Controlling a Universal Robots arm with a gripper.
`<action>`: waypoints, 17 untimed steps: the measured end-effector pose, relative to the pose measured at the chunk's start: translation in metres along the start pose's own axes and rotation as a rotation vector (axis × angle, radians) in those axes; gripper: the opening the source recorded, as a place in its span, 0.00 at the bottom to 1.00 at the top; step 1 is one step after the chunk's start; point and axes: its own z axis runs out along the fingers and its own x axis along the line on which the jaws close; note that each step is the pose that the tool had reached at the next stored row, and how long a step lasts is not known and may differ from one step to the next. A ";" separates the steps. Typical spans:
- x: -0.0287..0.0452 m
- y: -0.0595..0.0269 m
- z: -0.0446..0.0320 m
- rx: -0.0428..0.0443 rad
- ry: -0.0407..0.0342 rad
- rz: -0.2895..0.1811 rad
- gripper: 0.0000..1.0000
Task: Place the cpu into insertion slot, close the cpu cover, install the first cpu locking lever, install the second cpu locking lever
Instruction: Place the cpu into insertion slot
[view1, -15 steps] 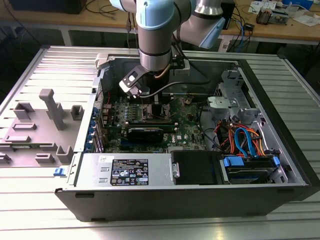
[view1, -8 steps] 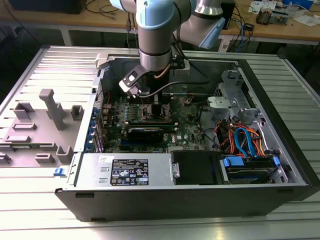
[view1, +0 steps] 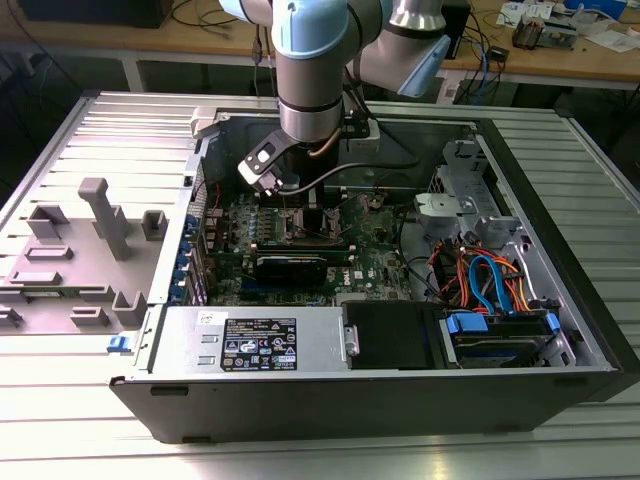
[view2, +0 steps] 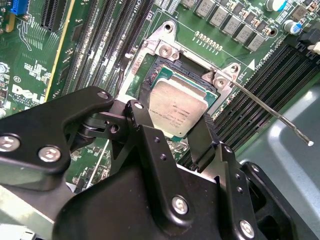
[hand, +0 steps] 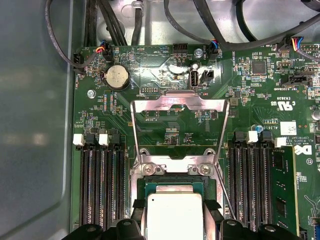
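hand (view2: 172, 125) looks clamped on the cpu (view2: 177, 107) by two opposite edges, right over the insertion slot (view2: 159, 66) — whether it's fully seated i can't tell. it looks a light, stiff, slick chip, probably fragile underneath — so the edges seem the place to grip. the cpu cover (hand: 180, 101) lies flipped open just beyond.

The exterior view looks down on the whole case (view1: 400, 405) from well off the slot (view1: 298, 228). Both wrist views sit close over the slot, sharing the cpu (view2: 175, 107) (hand: 172, 215).
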 end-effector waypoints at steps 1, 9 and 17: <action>0.0000 0.0000 0.0000 0.0001 -0.0001 0.000 0.54; 0.0001 0.0000 0.0007 0.0001 -0.0227 -0.002 0.54; 0.0021 -0.0002 0.0037 0.0007 -0.0224 -0.009 0.54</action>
